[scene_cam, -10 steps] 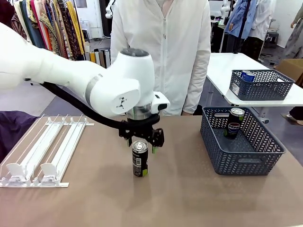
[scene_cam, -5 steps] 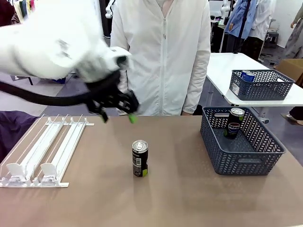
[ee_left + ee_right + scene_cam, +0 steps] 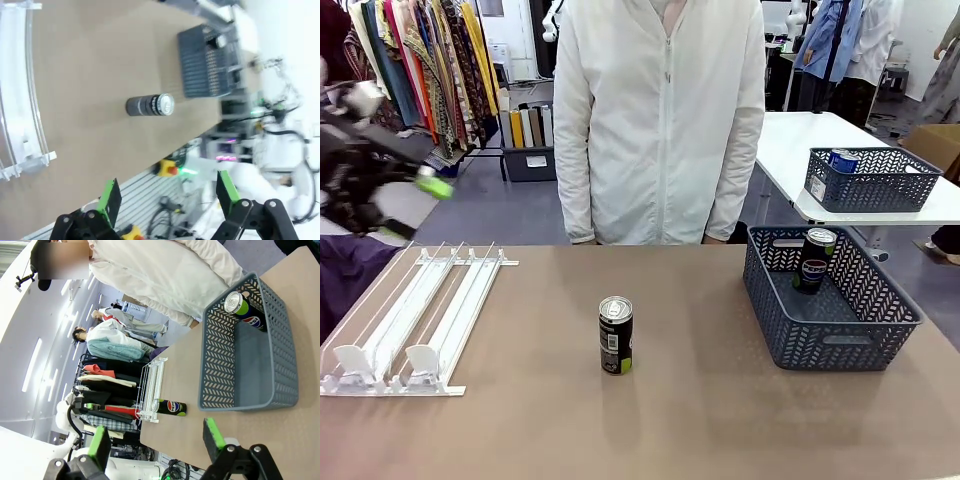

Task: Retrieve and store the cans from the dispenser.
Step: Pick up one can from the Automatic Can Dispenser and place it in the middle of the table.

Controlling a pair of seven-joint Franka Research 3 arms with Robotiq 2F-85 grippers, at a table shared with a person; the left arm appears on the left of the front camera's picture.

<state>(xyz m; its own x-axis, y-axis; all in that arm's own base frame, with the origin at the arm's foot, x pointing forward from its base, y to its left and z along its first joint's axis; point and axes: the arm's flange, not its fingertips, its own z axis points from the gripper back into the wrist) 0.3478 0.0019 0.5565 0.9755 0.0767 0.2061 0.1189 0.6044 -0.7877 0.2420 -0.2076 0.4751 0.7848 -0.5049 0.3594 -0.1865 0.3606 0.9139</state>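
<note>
Far off ahead of my left pincer, a dark grey lattice basket point(image 3: 840, 300) sits on the tan table point(image 3: 720, 400). Across that table stands a person in a white zipped jacket point(image 3: 660, 120). Beyond my reach, a second table point(image 3: 790, 150) in white carries a smaller basket point(image 3: 873, 180). Just behind my left pincer hangs a rack of colourful clothes point(image 3: 430, 60).

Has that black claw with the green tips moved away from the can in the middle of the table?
Yes. The left gripper has swung left and up, from over the standing can to beyond the dispenser.
</note>
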